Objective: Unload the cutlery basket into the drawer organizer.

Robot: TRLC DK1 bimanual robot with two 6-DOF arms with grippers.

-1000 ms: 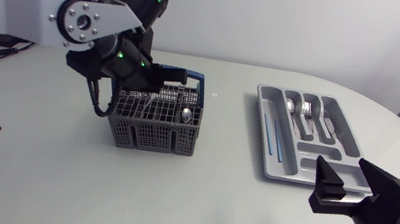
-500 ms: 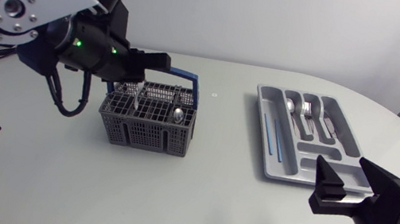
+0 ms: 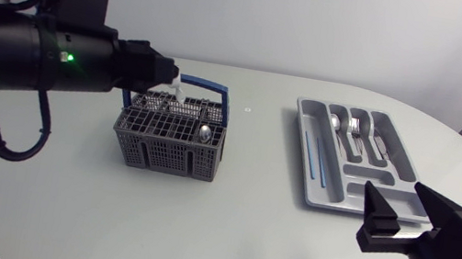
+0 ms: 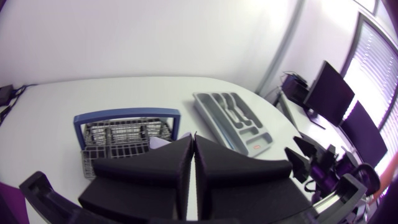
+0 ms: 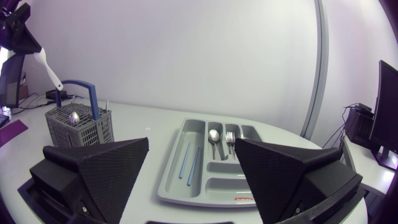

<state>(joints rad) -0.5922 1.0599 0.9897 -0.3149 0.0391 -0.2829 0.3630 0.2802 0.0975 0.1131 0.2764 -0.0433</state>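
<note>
L gripper [image 4: 193,140] pressed shut on white utensil [image 5: 48,67], held just above far-left part of cutlery basket [image 3: 169,138]. Utensil hangs handle-down, long axis near vertical w/ slight tilt. Drawer organizer [image 3: 329,190] lies well to the right of L gripper, across the table; its slots run near-to-far, so the piece prob needs laying flat along that axis. R gripper [image 5: 192,144] spread wide, empty, just near of organizer. It's the closer arm, but L has the piece. Spoon [image 3: 205,131] remains in basket.
</note>
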